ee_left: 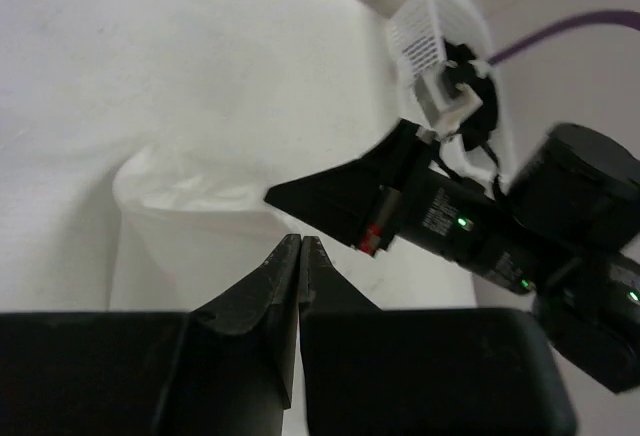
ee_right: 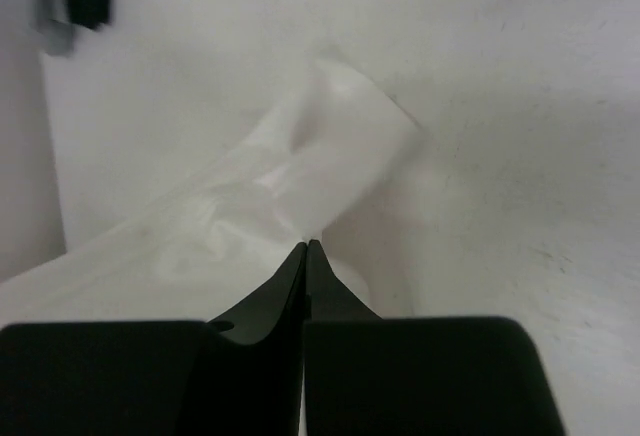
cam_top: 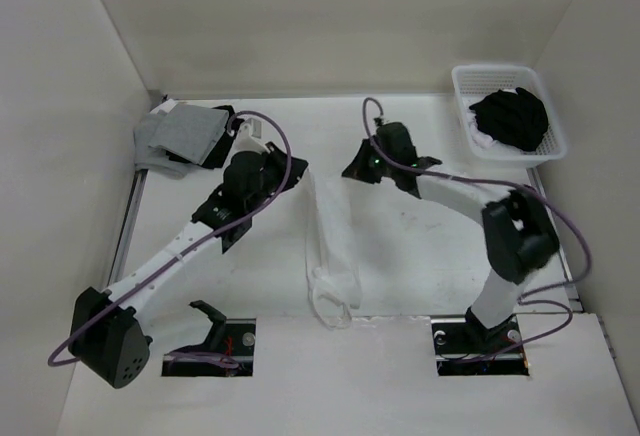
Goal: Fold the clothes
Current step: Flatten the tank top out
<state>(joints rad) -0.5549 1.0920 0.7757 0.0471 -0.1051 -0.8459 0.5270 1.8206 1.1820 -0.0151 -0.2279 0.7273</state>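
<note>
The clothes [cam_top: 328, 246] are a thin white top held up at its far end, hanging as a narrow strip over the middle of the table, with the bunched end near the front edge. My left gripper [cam_top: 298, 168] is at the strip's far left corner. In the left wrist view its jaws [ee_left: 301, 240] are shut, with the tips on the white cloth [ee_left: 190, 246], seemingly pinching its edge. My right gripper [cam_top: 352, 169] is at the far right corner. In the right wrist view it [ee_right: 307, 244] is shut on the fabric [ee_right: 300, 176], which pulls up into a peak at the tips.
A white basket [cam_top: 462, 81] at the back right holds a black garment bundle [cam_top: 510, 116]. A grey and black garment stack [cam_top: 185, 131] lies at the back left, close behind the left arm. White walls enclose the table on three sides.
</note>
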